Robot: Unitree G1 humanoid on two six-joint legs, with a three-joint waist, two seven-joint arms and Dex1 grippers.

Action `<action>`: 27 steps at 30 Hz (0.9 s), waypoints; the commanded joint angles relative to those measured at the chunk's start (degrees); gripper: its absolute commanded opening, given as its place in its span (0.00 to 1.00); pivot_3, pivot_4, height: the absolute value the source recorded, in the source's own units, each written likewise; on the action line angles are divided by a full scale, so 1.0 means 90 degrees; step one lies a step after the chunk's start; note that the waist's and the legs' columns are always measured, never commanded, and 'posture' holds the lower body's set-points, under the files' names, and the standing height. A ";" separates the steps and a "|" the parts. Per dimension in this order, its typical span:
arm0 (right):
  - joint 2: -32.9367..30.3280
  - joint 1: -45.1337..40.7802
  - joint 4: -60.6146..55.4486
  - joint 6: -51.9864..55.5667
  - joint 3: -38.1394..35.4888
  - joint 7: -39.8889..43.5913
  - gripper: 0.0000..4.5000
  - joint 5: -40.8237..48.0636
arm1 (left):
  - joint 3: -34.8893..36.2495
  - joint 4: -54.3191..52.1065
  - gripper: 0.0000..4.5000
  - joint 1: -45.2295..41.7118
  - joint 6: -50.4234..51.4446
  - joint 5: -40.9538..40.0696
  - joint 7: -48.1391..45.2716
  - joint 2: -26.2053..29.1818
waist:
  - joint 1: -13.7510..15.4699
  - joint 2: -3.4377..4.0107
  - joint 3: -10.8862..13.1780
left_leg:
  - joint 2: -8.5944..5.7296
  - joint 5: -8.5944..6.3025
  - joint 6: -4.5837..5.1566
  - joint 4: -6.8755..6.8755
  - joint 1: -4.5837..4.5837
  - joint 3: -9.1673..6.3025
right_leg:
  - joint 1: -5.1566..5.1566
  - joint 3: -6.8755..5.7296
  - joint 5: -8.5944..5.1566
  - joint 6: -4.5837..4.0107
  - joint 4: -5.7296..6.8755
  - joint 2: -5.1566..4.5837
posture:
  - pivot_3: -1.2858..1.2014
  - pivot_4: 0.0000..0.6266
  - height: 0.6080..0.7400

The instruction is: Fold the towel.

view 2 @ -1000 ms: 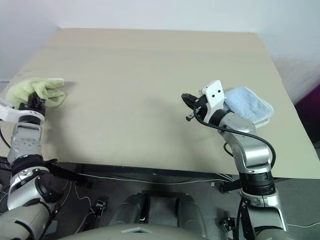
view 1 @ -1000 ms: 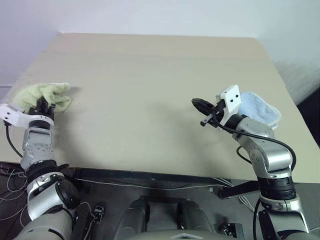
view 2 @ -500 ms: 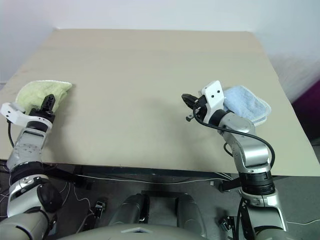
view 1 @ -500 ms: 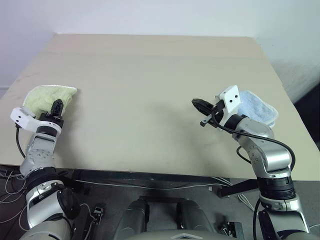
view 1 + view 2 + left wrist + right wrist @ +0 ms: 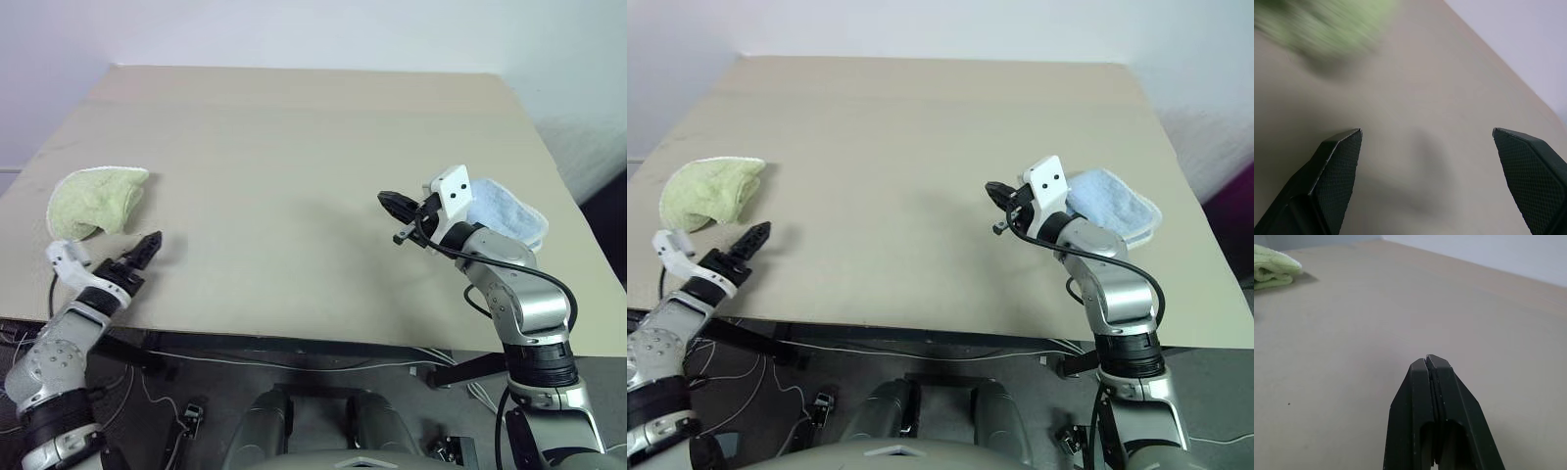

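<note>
The light green towel [image 5: 96, 201] lies bunched in a folded heap near the table's left edge, with nothing touching it. My left gripper [image 5: 147, 247] hovers just in front and to the right of it, close to the table's front edge. It is open, its fingers [image 5: 1337, 166] spread wide and nothing between them. In the left wrist view the towel [image 5: 1327, 24] is a green blur ahead of them. My right gripper [image 5: 387, 202] hangs shut and empty over the table's right half, pointing left, far from the towel [image 5: 1273, 267].
A smaller light blue cloth [image 5: 505, 211] lies folded by the table's right edge, just behind my right wrist. The beige table [image 5: 294, 137] stretches bare between the two arms. Cables hang below its front edge.
My left gripper has opened and let go of the towel, then drawn back toward the front edge and to the right. The towel has settled on the table. The right arm has not moved.
</note>
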 commanded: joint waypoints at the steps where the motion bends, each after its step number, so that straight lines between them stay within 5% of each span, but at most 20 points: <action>1: 0.0029 -0.0221 0.0016 -0.0204 -0.0079 -0.0047 0.00 -0.0035 | -0.1094 -0.0707 1.00 -0.0313 -0.0398 0.0620 -0.0169 -0.0142 | 0.0002 0.0000 0.0000 | -0.0001 0.0000 0.0000 0.0000 0.0001 0.0001 | 0.0002 0.0000 0.0000 0.0000 0.0000 0.0000 | 0.52 0.24 1.00; 4: 0.0028 -0.0299 0.0158 -0.0214 -0.0072 -0.0165 0.00 -0.0139 | -0.2306 -0.0657 1.00 -0.0880 -0.1090 0.1690 -0.0339 -0.0194 | -0.0007 0.0000 0.0000 | -0.0001 0.0000 -0.0001 0.0000 0.0002 0.0001 | 0.0002 -0.0001 0.0001 -0.0001 -0.0001 0.0004 | 0.52 0.24 1.00; 11: 0.0106 -0.0438 0.0808 -0.0261 -0.0302 -0.0874 0.00 -0.0540 | -0.3306 0.1312 1.00 -0.2820 -0.3172 0.3399 -0.0283 -0.0609 | -0.0058 0.0000 0.0000 | -0.0001 0.0001 -0.0001 -0.0005 0.0003 0.0010 | -0.0004 0.0003 0.0002 -0.0002 -0.0004 0.0009 | 0.52 0.24 1.00; 17: 0.0239 -0.0340 0.0796 -0.0416 -0.0528 -0.1302 0.00 -0.0615 | -0.3311 0.2281 1.00 -0.3139 -0.3780 0.3721 -0.0581 -0.0495 | -0.0059 0.0001 0.0000 | 0.0001 0.0001 0.0000 -0.0009 0.0002 0.0013 | -0.0011 0.0008 0.0001 -0.0002 -0.0002 0.0011 | 0.52 0.24 1.00; 27: 0.0221 0.0115 0.0422 -0.0335 -0.0725 -0.1269 0.00 -0.0493 | -0.3098 0.2180 1.00 -0.2838 -0.3650 0.3782 -0.0583 -0.0272 | -0.0031 0.0001 0.0000 | -0.0002 0.0001 0.0001 -0.0004 -0.0001 0.0011 | -0.0009 0.0007 0.0001 -0.0002 -0.0001 0.0009 | 0.52 0.24 1.00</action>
